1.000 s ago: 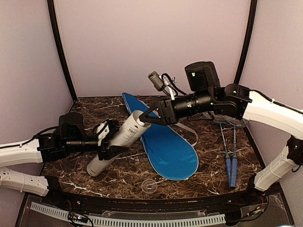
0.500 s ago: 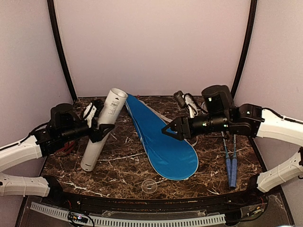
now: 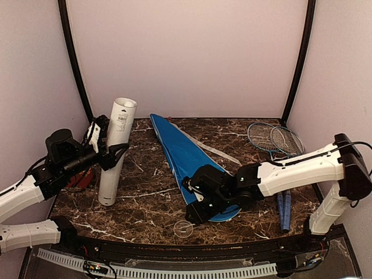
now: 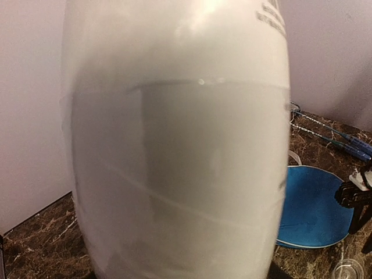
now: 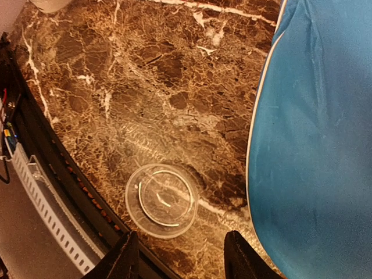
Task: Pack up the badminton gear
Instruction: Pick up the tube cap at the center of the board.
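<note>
Top view, left pincer (image 3: 108, 152): I grip the white tube (image 3: 118, 145), which is near upright at the left with its foot on the marble table (image 3: 151, 197).
Top view, right pincer (image 3: 195, 214): low over the near end of the blue cover (image 3: 183, 154), beside a clear round lid (image 3: 183, 228).
Top view, rackets (image 3: 273, 139): at the far right, side by side.
Left wrist view: the tube fills my sight; the cover lies beyond it, to the right.
Right wrist view: my fingers (image 5: 125, 256) stand apart and hold nothing. The lid lies just ahead and the cover's edge is at the right.
</note>
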Available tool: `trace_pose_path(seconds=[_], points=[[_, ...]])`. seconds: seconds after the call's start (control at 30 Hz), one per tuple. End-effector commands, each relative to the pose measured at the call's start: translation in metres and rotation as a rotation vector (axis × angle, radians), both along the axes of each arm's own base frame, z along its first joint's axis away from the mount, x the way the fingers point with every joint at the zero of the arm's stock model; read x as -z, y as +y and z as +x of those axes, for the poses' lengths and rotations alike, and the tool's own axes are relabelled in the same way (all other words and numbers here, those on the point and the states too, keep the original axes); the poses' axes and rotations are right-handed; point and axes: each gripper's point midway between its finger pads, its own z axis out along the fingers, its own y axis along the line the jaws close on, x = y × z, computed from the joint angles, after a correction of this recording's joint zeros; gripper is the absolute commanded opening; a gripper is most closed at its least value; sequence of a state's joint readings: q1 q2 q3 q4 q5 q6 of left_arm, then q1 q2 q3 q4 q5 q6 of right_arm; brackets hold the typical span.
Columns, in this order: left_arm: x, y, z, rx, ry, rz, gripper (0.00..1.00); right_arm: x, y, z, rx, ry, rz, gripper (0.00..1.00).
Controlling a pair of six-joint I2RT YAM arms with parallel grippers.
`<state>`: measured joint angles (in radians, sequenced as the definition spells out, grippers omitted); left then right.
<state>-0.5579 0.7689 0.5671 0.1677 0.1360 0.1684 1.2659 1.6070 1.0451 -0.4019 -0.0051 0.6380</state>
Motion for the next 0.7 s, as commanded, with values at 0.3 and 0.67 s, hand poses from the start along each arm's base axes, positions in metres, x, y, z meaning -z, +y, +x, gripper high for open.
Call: trace_pose_path(seconds=[0.3, 0.67], points=[[-0.026, -0.003, -0.011, 0.051, -0.087, -0.069, 0.58, 0.027, 0.026, 0.006, -0.017, -0.051, -0.101, 0.41], [-0.025, -0.006, -0.013, 0.071, -0.079, -0.073, 0.58, 0.055, 0.021, -0.006, -0.064, -0.049, -0.184, 0.29]])
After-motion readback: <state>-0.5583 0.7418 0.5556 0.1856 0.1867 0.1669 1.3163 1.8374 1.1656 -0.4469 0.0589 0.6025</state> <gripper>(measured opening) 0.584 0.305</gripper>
